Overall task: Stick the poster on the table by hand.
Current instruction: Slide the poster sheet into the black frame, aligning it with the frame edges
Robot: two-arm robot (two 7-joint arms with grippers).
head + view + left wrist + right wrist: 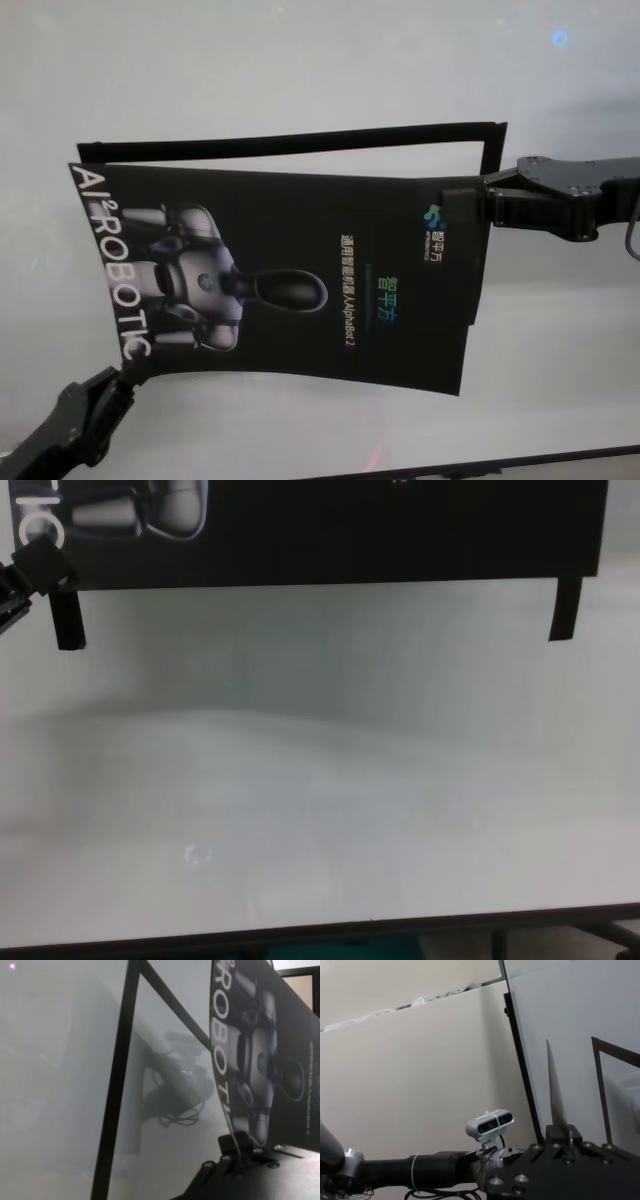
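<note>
The poster (280,280), a black glossy sheet with white "AI²ROBOTIC" lettering and a grey robot picture, hangs in the air above the table (300,60), slightly bowed. My left gripper (122,375) is shut on its near left corner. My right gripper (470,197) is shut on its far right edge. In the left wrist view the poster (270,1060) rises from the clamped jaws of the left gripper (240,1152). In the right wrist view it shows edge-on (554,1090) above the right gripper (562,1135). In the chest view the poster (330,530) fills the top, with the left gripper (38,565) at its corner.
Narrow black strips (290,140) lie on the table as a frame behind and to the right of the poster. Two strip ends (68,620) (565,605) show below the poster's lower edge. The table's dark front edge (300,932) runs near me.
</note>
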